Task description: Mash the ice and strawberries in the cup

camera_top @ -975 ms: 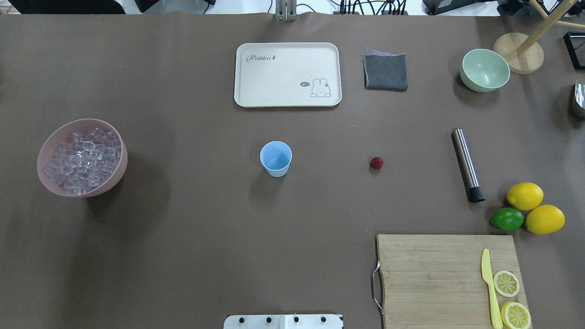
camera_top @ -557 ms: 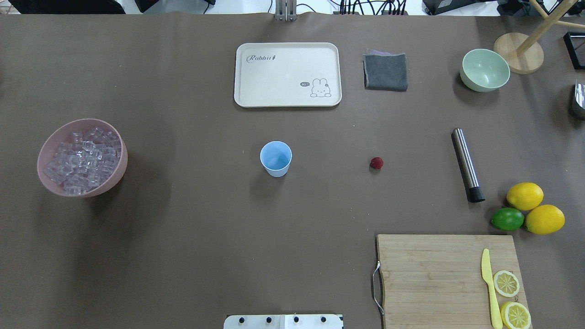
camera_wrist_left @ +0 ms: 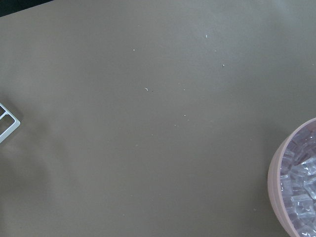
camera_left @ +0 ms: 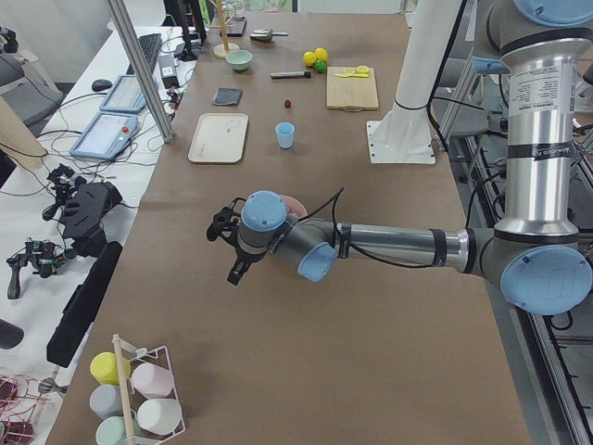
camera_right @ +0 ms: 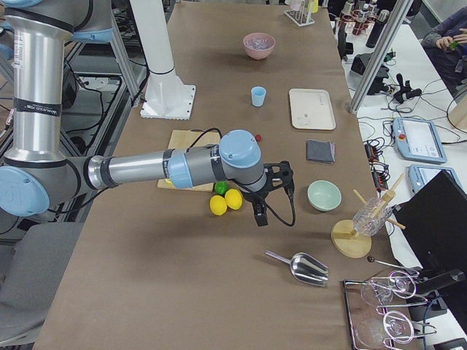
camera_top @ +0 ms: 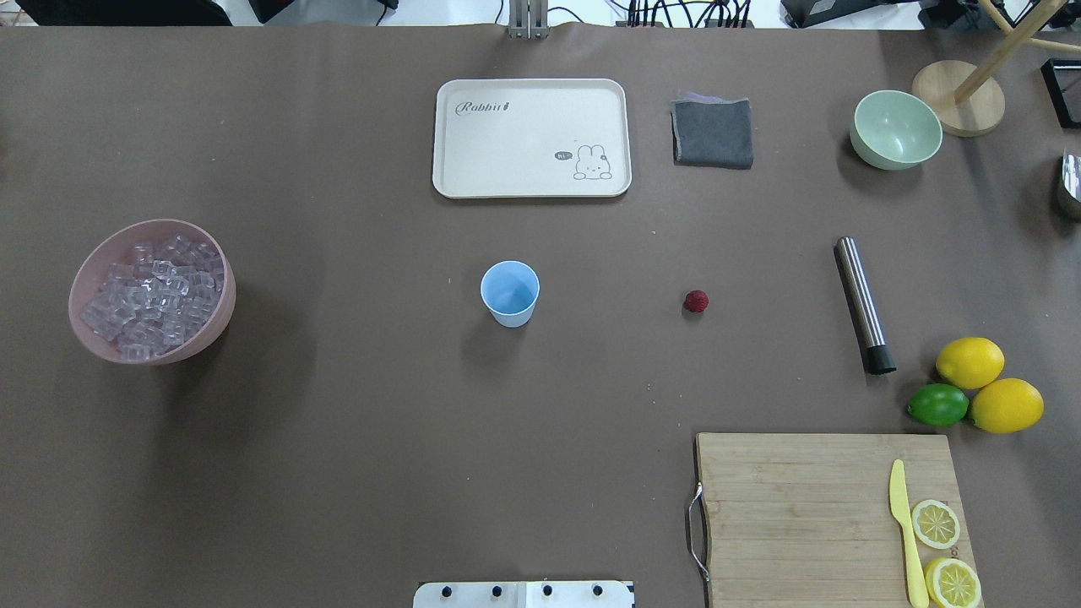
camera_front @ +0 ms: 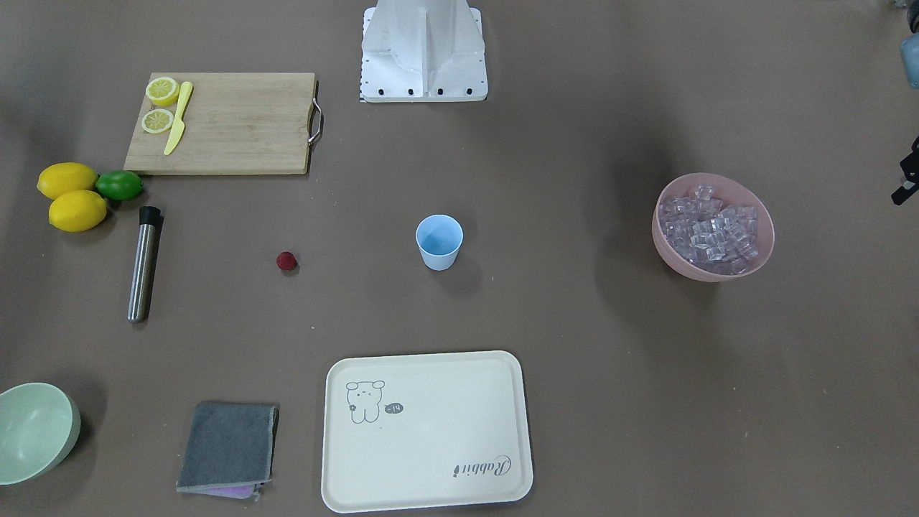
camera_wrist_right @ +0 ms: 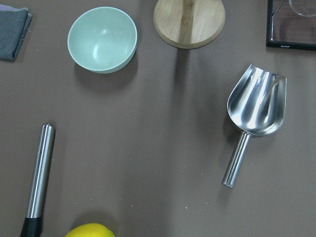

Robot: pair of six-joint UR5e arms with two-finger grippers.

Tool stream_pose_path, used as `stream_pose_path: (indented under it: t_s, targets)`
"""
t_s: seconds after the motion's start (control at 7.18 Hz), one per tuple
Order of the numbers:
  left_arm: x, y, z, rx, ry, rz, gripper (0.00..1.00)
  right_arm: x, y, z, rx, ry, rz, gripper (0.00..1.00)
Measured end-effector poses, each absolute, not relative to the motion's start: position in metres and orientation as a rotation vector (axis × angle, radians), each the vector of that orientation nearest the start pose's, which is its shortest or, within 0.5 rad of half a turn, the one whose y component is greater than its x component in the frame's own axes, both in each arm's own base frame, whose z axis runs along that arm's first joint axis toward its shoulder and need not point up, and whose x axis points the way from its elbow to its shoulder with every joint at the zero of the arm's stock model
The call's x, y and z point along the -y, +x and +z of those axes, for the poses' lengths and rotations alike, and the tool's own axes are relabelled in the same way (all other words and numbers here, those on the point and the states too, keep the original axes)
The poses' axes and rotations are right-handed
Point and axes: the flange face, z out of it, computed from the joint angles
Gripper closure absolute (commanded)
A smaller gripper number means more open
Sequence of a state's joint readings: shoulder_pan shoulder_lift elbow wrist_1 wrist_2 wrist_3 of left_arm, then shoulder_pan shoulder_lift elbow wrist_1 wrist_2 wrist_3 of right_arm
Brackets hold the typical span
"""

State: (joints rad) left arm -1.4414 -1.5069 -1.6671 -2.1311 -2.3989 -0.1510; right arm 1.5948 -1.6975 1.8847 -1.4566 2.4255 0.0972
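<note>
The cup stands upright, mouth up; left gripper, right gripper: both spread open

Upright, empty pale blue cup between lone red strawberry and heaped clear ice

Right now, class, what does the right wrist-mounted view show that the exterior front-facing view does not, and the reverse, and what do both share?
Only the right wrist view shows the metal scoop and the round wooden base. Only the front-facing view shows the cup, the strawberry, the ice in the pink bowl, the tray and the cutting board. Both show the pale green bowl, the steel rod, the grey cloth and a lemon.
</note>
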Motion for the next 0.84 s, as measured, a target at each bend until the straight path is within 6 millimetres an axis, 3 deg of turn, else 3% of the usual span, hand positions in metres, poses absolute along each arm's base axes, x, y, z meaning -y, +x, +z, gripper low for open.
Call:
stream_pose_path:
  t_s: [0.28, 0.84]
  targets:
    - [0.490, 0.025, 0.556, -0.894, 0.379, 0.134, 0.02, 0.453, 0.039, 0.537, 0.860, 0.214, 0.030, 0.00]
    - [0.487, 0.134, 0.504, -0.859, 0.351, 0.124, 0.01, 0.448, 0.026, 0.541, 0.856, 0.221, 0.032, 0.00]
